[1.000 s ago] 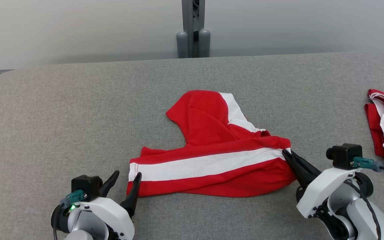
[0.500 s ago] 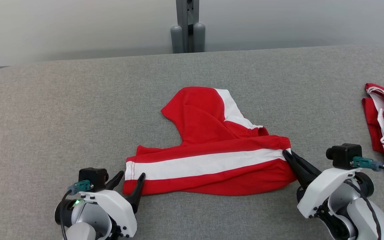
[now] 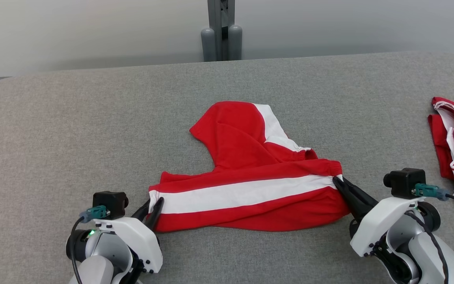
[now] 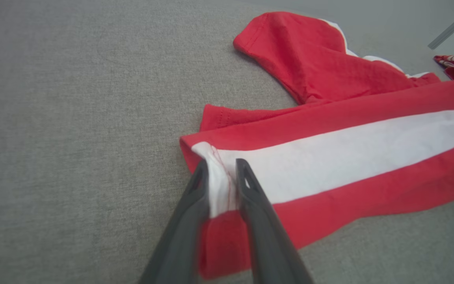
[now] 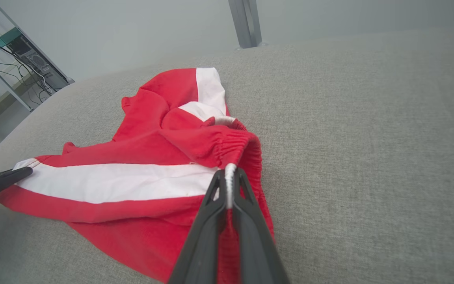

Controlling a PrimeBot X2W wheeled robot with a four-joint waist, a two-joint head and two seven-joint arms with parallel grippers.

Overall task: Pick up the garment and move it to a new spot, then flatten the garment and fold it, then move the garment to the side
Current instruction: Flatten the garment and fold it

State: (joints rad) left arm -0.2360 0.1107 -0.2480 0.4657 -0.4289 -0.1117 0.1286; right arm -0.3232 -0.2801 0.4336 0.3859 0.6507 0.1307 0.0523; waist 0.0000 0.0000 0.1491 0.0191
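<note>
Newly closed left claw point(image 4: 219, 165) pinches the garment point(image 3: 250, 193) hem; right claw point(image 5: 229, 173) clamps its waistband

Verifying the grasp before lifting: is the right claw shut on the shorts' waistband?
Yes, in the right wrist view the right claw pinches the gathered waistband of the red shorts between its fingers.

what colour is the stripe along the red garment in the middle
White stripe on the red garment; shows best in the left wrist view.
</note>
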